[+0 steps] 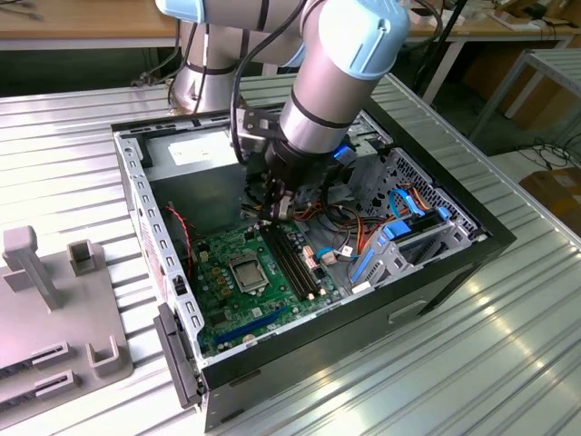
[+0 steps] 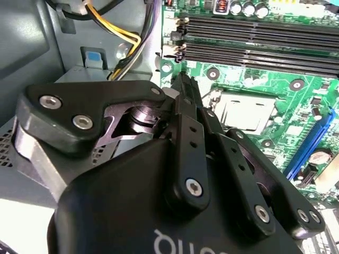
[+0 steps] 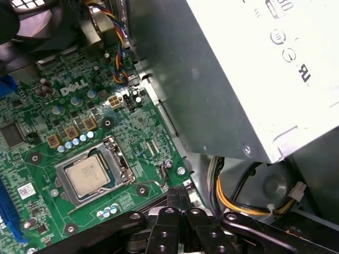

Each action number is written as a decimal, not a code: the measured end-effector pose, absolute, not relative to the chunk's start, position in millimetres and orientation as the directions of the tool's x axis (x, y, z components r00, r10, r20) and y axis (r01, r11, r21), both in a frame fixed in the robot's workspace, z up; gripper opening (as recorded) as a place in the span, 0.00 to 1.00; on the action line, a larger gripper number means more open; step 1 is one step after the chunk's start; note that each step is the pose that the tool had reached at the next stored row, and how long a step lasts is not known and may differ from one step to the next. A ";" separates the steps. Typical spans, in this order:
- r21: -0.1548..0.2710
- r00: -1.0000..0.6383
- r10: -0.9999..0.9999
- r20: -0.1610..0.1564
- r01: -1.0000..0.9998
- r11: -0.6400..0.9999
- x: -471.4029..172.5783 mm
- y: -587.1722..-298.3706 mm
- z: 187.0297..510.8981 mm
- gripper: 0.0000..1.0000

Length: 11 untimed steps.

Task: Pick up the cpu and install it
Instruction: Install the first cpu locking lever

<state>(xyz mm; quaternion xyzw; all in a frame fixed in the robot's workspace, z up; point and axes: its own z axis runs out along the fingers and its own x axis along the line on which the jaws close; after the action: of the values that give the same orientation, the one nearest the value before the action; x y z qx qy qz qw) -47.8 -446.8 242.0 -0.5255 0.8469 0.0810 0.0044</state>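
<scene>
Black end effector links fill the foreground, fingers pressed together and gripping nothing, poised above the motherboard's edge. One cpu sits inside its single metal-framed socket, apart from the fingertips.

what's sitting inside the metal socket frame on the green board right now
The cpu, silvery face up, lies flat inside the socket frame on the green board. Whatever lies beneath the chip is covered.
</scene>
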 end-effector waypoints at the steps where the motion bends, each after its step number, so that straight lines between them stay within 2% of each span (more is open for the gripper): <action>1: 0.132 -0.446 -0.890 -0.093 -0.892 0.433 -48.4 -446.6 241.2 0.11; 11: 0.130 -0.439 -0.893 -0.094 -0.895 0.426 -56.9 -448.9 239.5 0.11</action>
<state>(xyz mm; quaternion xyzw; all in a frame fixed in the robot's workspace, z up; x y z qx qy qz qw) -56.9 -448.9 239.5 -0.5295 0.8445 0.0804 0.0056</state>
